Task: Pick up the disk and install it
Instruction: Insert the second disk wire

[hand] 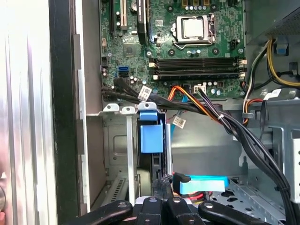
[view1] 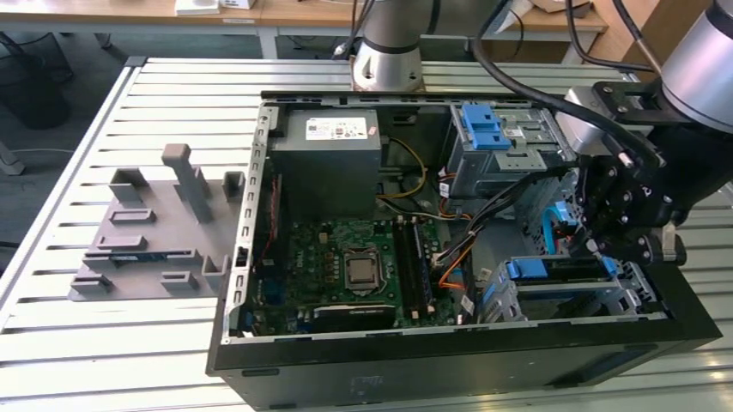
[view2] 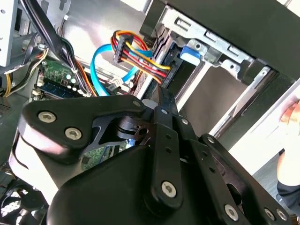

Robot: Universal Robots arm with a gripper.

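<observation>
One open computer case (view1: 458, 343), slatted metal table (view1: 137, 343), office desks (view1: 137, 13) behind

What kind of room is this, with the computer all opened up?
Probably a robot lab or workshop: an open computer case lies on a slatted metal table, a robot arm is mounted there, and wooden desks stand behind.

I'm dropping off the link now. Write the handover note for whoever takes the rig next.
Gripper: low inside the open computer case, right over the lower drive bay at the exterior view's right. Open or shut: shut.
Disk: standing on edge in that bay, blue bracket showing, directly in front of the gripper.
Done: disk picked up and brought into the bay.
Left: full seating is not confirmed from these views.
</observation>
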